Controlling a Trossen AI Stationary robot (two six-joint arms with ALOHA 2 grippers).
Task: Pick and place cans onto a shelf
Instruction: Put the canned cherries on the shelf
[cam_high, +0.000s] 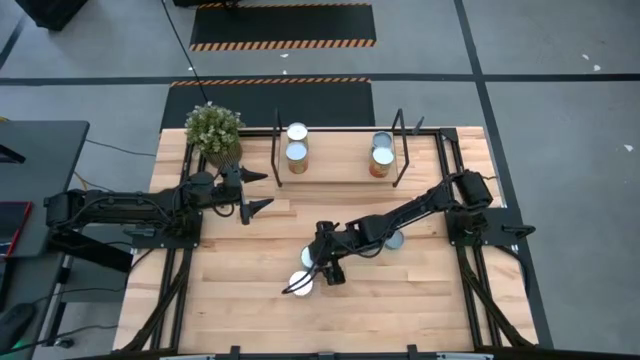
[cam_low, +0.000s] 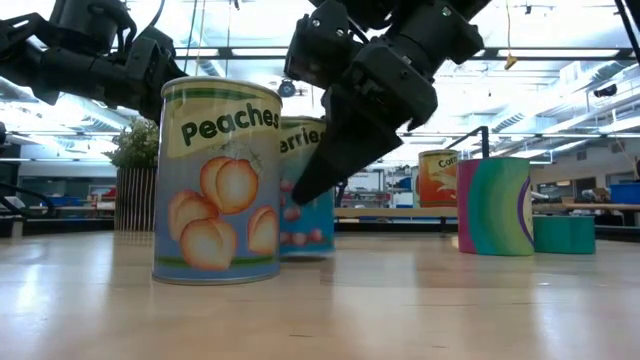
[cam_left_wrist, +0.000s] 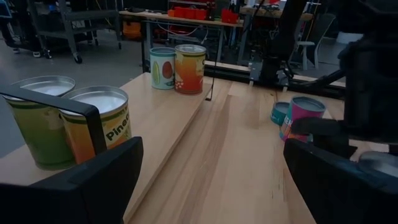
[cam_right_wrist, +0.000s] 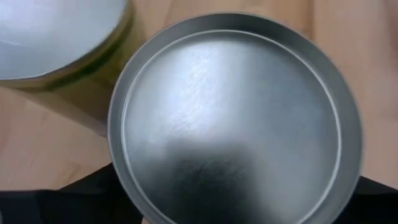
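Observation:
My right gripper is open and points down over the cherries can, which stands on the table's near middle. Its fingers stand on either side of that can's silver top; I cannot tell whether they touch it. The Peaches can stands right beside it, toward the near edge. My left gripper is open and empty, in front of the shelf's left end. Two cans stand on the shelf's left end and two cans on its right end.
A pink-and-green can and a low teal can stand on the table under my right arm. A potted plant stands at the far left corner. Black rails run along both table sides.

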